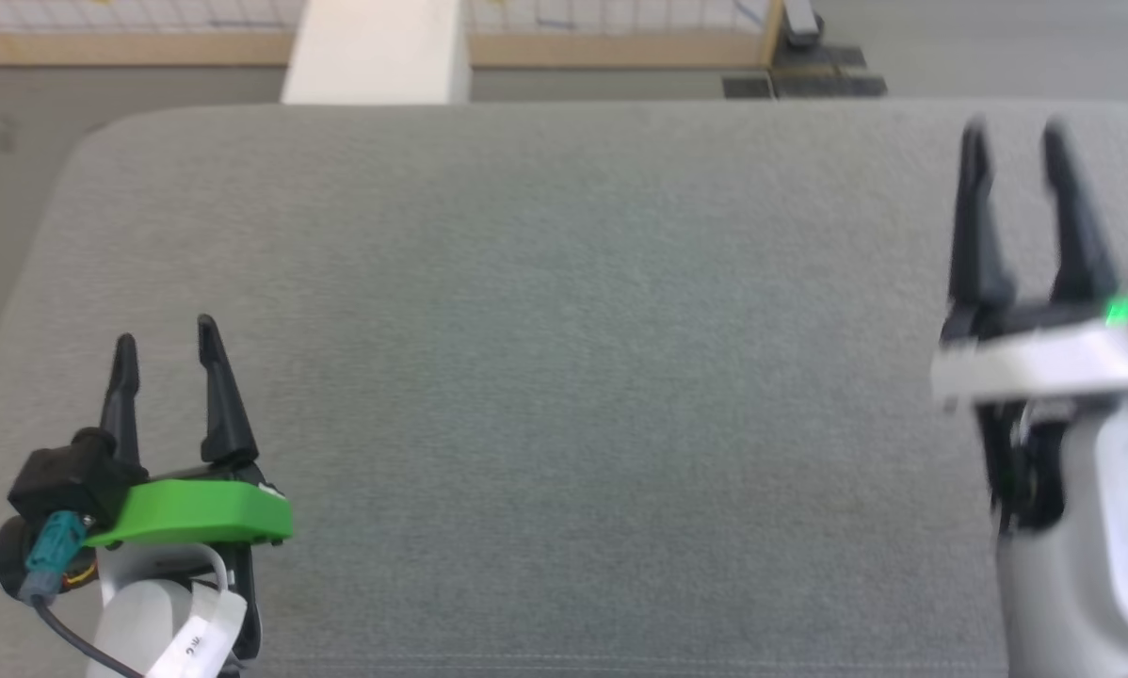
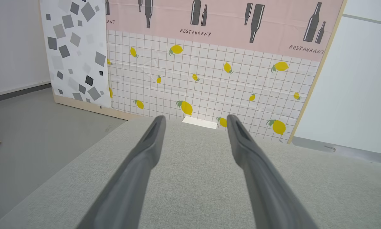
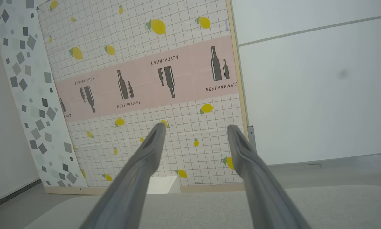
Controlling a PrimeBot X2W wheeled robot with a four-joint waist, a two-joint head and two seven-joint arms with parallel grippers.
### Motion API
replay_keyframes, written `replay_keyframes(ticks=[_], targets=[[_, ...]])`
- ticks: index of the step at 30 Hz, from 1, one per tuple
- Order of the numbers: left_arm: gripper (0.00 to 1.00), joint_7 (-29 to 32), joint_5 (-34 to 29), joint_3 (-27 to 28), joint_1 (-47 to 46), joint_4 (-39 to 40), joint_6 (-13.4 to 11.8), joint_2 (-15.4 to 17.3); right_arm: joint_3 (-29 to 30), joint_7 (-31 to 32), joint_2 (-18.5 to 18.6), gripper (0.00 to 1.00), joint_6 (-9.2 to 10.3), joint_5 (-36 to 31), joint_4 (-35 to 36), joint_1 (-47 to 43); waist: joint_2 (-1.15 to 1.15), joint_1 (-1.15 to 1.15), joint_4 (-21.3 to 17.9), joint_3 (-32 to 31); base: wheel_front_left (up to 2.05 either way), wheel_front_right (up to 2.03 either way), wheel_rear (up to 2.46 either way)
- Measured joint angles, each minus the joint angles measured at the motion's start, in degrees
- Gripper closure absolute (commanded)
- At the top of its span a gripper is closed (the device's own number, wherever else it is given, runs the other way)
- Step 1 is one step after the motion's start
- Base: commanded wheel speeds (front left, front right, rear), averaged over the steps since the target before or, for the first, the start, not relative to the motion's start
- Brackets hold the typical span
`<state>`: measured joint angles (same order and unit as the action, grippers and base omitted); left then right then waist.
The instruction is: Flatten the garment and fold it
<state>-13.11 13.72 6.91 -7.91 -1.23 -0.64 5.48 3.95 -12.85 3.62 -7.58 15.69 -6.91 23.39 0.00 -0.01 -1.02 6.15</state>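
Garment table (image 1: 564,377) lies under wide left claw (image 1: 167,331) and blurred, equally wide right claw (image 1: 1013,127).

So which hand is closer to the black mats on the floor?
Right. The right gripper is over the table, at its far right, close to the black mats; the left gripper sits near left.

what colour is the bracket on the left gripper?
Bright green; the bracket on the left gripper shows best in the head view.
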Motion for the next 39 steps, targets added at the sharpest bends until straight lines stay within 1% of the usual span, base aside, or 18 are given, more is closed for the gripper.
replay_keyframes(ticks=[6, 10, 14, 25, 39], targets=[[0.0, -0.1, 0.0, -1.1, 0.7, -2.0, -0.5, -0.3, 1.1, -1.3, -0.7, 0.0, 0.0, 0.2, -0.9, -9.2, 0.0, 0.0, 2.4, -2.9, 0.0, 0.0, 0.0], [0.0, 0.0, -1.6, -3.5, 1.0, -3.7, -0.5, -0.2, 1.1, -1.6, -0.7, 0.0, 0.0, -0.1, -1.9, -13.1, 0.0, 0.0, 3.2, -4.2, 0.0, 0.0, 0.0], [0.0, 0.4, -3.7, -6.3, 1.5, -5.8, 0.0, 0.0, 1.4, -1.7, -0.7, 0.0, 0.0, -1.5, -2.8, -15.7, 0.0, 0.0, 3.2, -4.8, 0.0, 0.0, 0.0], [0.0, 0.4, -3.5, -9.0, 2.1, -10.5, 0.7, -0.3, 2.6, -1.8, -0.7, 0.0, 0.0, -3.2, -4.3, -20.0, 0.0, 0.0, 2.2, -5.5, 0.0, 0.0, 0.0], [0.0, 0.5, -1.5, -9.3, 2.3, -12.0, 0.6, -0.5, 2.1, -1.8, -0.7, 0.0, 0.0, -2.9, -5.3, -20.1, 0.0, 0.0, 1.6, -5.8, 0.0, 0.0, 0.0]])
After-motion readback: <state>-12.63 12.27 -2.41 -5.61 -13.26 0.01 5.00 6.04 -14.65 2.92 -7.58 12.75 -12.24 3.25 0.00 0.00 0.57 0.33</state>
